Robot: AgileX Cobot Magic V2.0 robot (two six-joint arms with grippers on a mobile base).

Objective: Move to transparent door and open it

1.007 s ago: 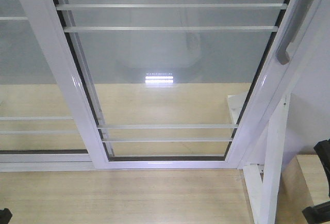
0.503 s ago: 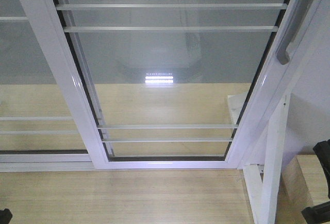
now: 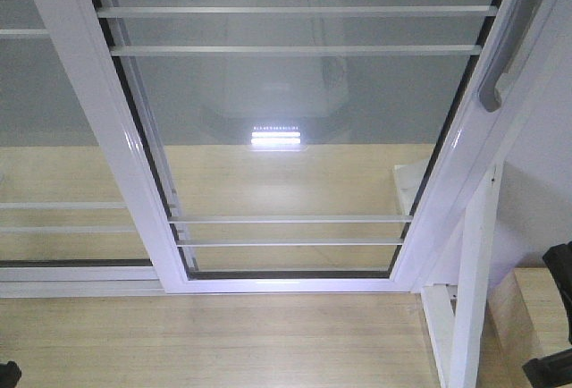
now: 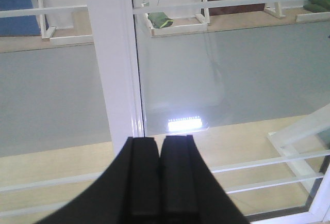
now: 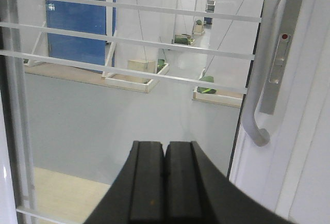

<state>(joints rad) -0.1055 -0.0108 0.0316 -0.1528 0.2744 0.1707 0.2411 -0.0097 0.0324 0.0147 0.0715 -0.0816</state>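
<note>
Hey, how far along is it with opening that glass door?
Done: the approach; the transparent door fills the front view. In hand: the right gripper, shut and empty, points beside the pull handle, not touching it. To do: grip the handle, slide the panel. The left gripper is shut.

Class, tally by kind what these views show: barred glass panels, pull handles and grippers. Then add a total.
Barred glass panels: 2 (transparent door, handleless panel)
Handles: 1 (pull handle)
Grippers: 2 (left gripper, right gripper)
Total: 5
</note>
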